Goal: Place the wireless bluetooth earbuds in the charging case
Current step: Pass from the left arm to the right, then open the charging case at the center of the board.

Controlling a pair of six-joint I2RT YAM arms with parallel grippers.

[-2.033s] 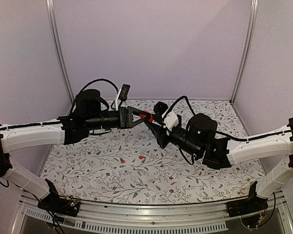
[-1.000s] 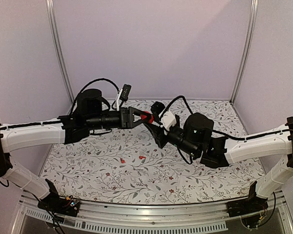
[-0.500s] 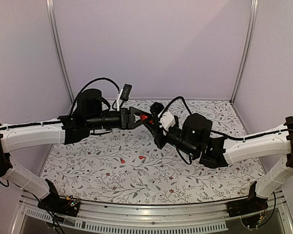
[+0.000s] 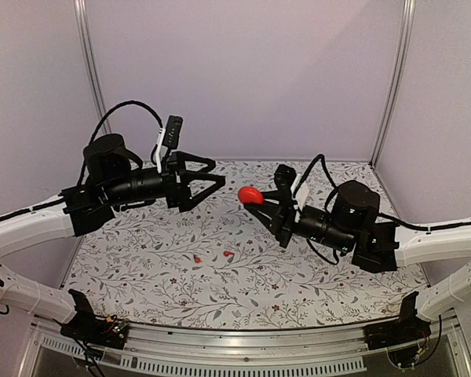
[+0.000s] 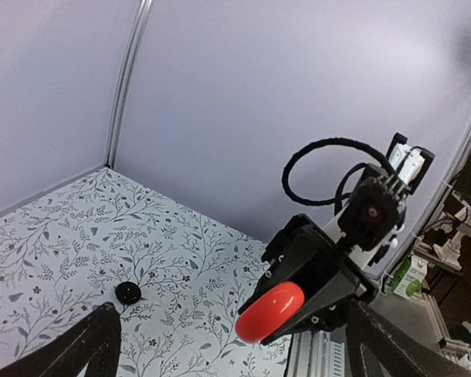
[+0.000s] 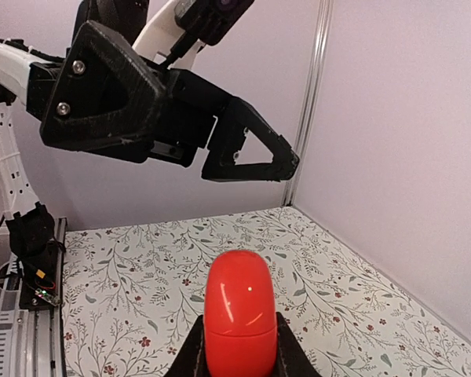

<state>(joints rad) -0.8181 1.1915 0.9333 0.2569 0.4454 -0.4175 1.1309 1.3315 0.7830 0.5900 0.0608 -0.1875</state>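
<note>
A glossy red pill-shaped charging case (image 4: pixel 250 194) hangs in the air above the table's middle, its lid closed. My right gripper (image 4: pixel 261 202) is shut on its lower half; its wrist view shows the case (image 6: pixel 238 310) upright between the two black fingers (image 6: pixel 190 355). My left gripper (image 4: pixel 217 173) stands wide open and empty a short way to the left, apart from the case (image 5: pixel 271 311). Two tiny red earbuds (image 4: pixel 197 258) (image 4: pixel 228 254) lie loose on the floral mat, below and nearer than both grippers.
A small black round piece (image 5: pixel 127 293) lies on the mat toward the back. Lilac walls with metal corner posts (image 4: pixel 392 82) close in the back and sides. An aluminium rail (image 4: pixel 235 345) runs along the near edge between the arm bases.
The left gripper opened, let go of the red case and drew back to the left. The right gripper shut on the case and carried it a little to the right.
</note>
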